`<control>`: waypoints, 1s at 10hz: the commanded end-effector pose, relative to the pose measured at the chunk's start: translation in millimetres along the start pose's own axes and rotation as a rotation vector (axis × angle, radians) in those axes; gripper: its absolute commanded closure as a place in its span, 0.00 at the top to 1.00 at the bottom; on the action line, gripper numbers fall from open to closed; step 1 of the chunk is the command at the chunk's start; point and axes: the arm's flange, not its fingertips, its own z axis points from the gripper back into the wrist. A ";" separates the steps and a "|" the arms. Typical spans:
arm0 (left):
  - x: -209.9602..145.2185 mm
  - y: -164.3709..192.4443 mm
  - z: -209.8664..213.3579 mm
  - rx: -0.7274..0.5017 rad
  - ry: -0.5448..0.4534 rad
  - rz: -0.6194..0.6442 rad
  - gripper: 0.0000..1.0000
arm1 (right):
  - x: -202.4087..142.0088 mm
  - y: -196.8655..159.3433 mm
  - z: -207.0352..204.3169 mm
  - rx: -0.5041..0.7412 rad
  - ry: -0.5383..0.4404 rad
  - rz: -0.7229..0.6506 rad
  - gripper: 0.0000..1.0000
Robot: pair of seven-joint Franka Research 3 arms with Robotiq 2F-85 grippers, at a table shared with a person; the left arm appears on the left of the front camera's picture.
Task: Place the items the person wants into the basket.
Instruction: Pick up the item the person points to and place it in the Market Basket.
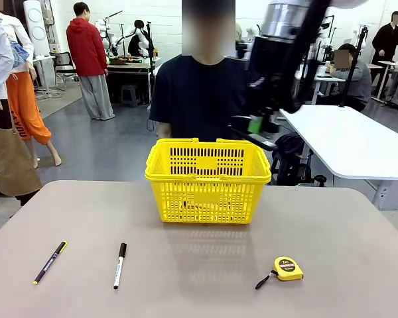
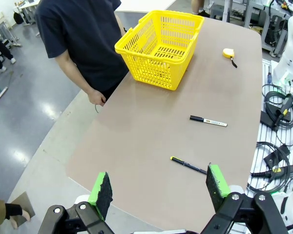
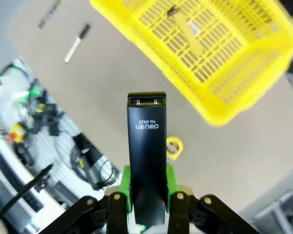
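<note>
Right gripper (image 3: pixel 146 179) is clamping a black stapler (image 3: pixel 146 141) between its green pads, hanging high over the table near the right side of the yellow basket (image 1: pixel 207 199). A slim yellow-and-black knife (image 3: pixel 185 25) is lying on the basket's floor. A yellow tape measure (image 1: pixel 288 268) is sitting on the table in front of the basket, to the right, well apart from two pens (image 1: pixel 120 265) on the left. Left gripper (image 2: pixel 158 184) is hovering with its fingers wide apart, holding nothing.
</note>
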 end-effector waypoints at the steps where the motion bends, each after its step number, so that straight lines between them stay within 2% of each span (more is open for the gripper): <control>1: -0.8 0.8 1.5 0.000 -0.019 -0.024 1.00 | 53.6 -10.8 4.1 -0.053 -0.002 0.037 0.00; 4: -0.8 0.8 1.5 0.000 -0.019 -0.024 1.00 | 84.4 -42.3 -57.7 -0.030 0.029 0.105 0.00; 8: -0.8 0.8 1.5 0.000 -0.019 -0.024 1.00 | 92.2 -56.1 -147.1 0.034 0.147 0.179 0.00; 10: -0.8 0.8 1.5 0.000 -0.019 -0.024 1.00 | 96.0 -61.5 -172.4 0.065 0.179 0.185 0.00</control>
